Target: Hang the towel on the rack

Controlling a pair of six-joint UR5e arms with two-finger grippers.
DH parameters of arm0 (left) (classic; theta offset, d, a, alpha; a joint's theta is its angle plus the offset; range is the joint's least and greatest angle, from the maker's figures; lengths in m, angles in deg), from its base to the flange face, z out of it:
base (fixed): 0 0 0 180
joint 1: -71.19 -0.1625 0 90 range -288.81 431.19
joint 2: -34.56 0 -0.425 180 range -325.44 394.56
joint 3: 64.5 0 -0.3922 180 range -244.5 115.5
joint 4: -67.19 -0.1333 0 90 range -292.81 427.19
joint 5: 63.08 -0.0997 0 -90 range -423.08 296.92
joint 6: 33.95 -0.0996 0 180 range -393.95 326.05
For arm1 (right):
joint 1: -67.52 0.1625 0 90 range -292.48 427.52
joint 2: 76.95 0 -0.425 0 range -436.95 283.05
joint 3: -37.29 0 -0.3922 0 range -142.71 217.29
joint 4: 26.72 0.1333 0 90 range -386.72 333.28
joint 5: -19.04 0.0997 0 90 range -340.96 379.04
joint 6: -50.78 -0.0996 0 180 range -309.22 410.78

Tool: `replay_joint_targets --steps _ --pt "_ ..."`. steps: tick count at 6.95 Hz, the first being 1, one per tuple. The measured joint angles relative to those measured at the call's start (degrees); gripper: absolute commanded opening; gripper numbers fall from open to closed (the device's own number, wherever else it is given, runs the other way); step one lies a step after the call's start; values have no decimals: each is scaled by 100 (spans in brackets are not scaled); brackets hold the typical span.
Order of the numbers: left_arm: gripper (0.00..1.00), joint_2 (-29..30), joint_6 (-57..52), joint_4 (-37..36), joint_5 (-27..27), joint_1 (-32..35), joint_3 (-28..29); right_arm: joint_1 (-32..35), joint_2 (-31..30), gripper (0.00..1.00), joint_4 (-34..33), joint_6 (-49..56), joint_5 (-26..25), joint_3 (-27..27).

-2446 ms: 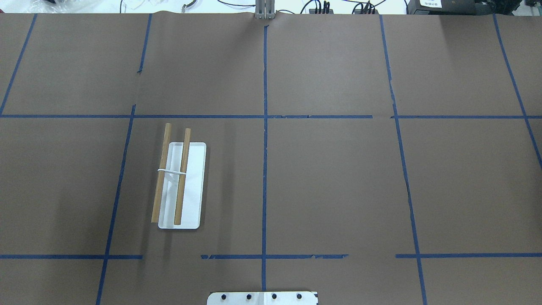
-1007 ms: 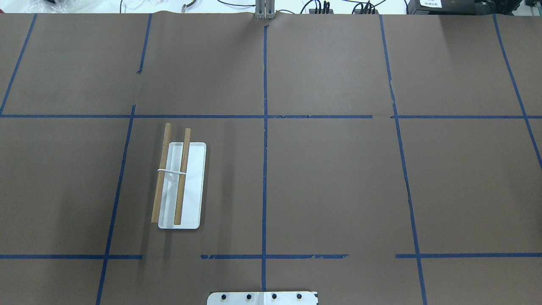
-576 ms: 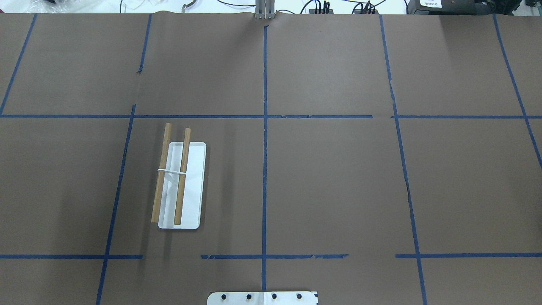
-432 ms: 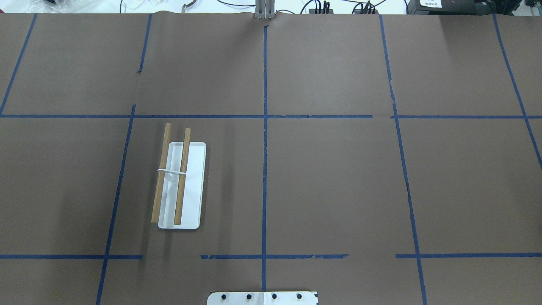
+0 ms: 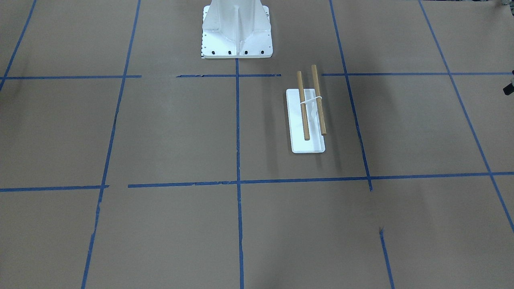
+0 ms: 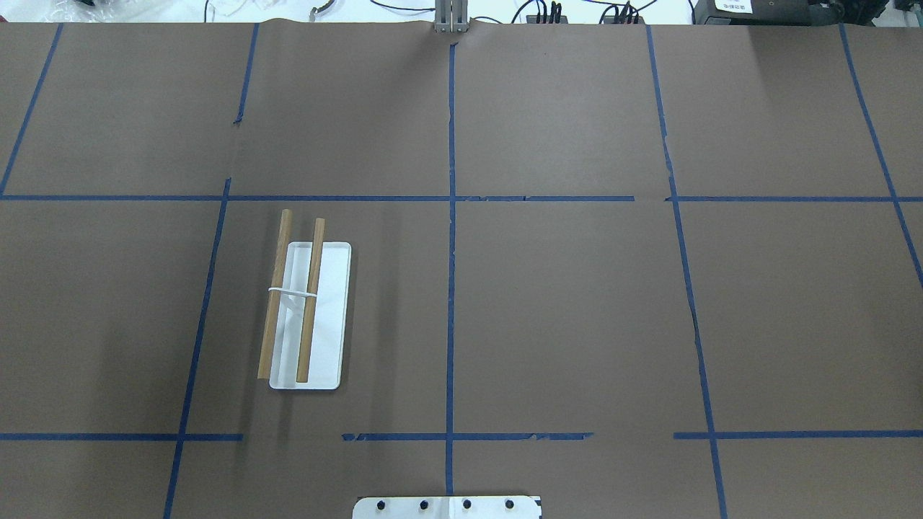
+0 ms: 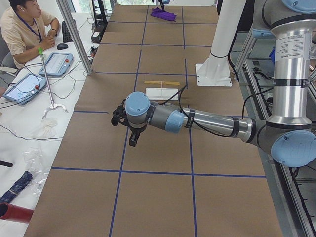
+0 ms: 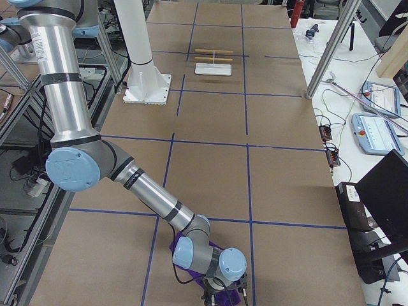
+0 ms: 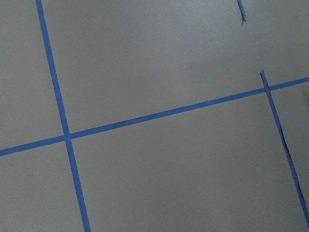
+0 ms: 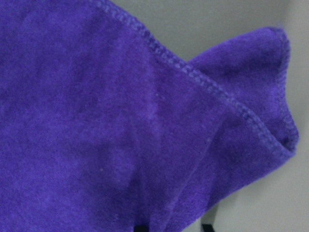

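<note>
- We take the white pedestal [image 5: 237, 32], bolted at the robot's edge of the table, as our landmark.
- The rack [image 6: 306, 317] stands near the pedestal, on the robot's left of it and a little farther out over the table. Its flat white base lies on the brown paper [image 6: 577, 303]. Its two wooden dowels run side by side, pointing away from the pedestal's edge of the table, and both are bare.
- The towel [image 10: 120, 121] is purple. It lies well apart from the pedestal, toward the table's end on the robot's right, with one stitched hem curled up into a fold.
- The right gripper [image 8: 224, 298] is down at the towel, far from the pedestal. Its wrist camera is filled with purple cloth. We see only two dark tips at the lower edge of that view, so we cannot tell whether the claw is spread, closed, or pinching cloth.
- The left gripper [image 7: 132, 138] hangs above the paper on the robot's left of the pedestal, past the rack and apart from it. It shows properly only from the side, so we cannot tell how its claw stands.
- Its wrist camera sees only paper and crossing blue tape [image 9: 145, 117].
- An operator [image 7: 24, 24] sits at a side table across from the pedestal.
</note>
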Motion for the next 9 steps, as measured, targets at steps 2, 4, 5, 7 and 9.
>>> replay_joint_targets --steps 2,4,5,7,9 --pt "100 -6 1 -5 0 6 -1 -22 17 0 -4 -85 7 2" --pt "100 -7 -4 -6 0 8 0 -35 65 0 -15 -121 51 41" --pt "100 -13 -3 -6 0 9 -9 -34 121 0 -32 -136 94 145" --pt "100 -20 -3 -6 0 9 -9 7 68 0 -494 -120 474 936" --pt "100 -2 -10 21 0 4 -1 93 -147 0 -1535 -84 809 2441"
